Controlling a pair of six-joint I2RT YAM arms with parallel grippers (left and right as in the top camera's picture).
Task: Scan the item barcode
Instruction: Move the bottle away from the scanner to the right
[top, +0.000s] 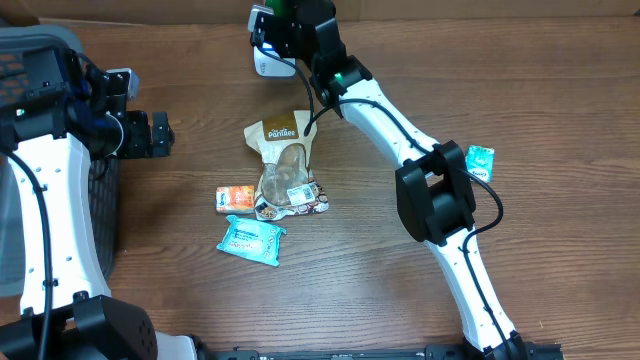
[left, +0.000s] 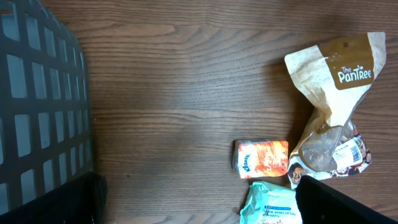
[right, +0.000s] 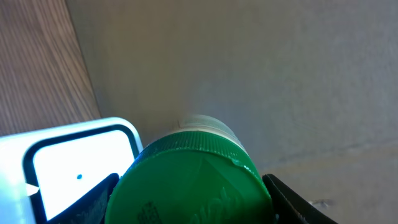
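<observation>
At the far edge of the table (top: 350, 285), the right gripper (right: 193, 202) pinches a green-capped container (right: 193, 177). Its dark fingers (right: 292, 199) press in on either side of the round cap. The container sits just beside a white scanner (right: 74, 165), which has a pale, dark-framed window with a small blue dot on it. I cannot tell whether the two touch. The cap has faint raised lettering that is too blurred to read, and no barcode is visible on the container. The left gripper (top: 158, 135) hovers well apart at the left side of the table with its fingers spread wide and nothing between them. Near the middle lies a crumpled tan bag (top: 283, 150) printed "The PanTree", with a white barcode sticker near its lower end. Just beside it is an orange tissue pack (top: 236, 198) with a blue oval logo that looks like Kleenex. A teal packet (top: 252, 240) lies below the pack, and a small teal sachet (top: 480, 161) lies alone near the right arm. The table is dark brown wood grain. A black mesh basket (left: 37, 93) stands at its left edge, and a plain beige wall (right: 249, 62) rises behind the scanner.
</observation>
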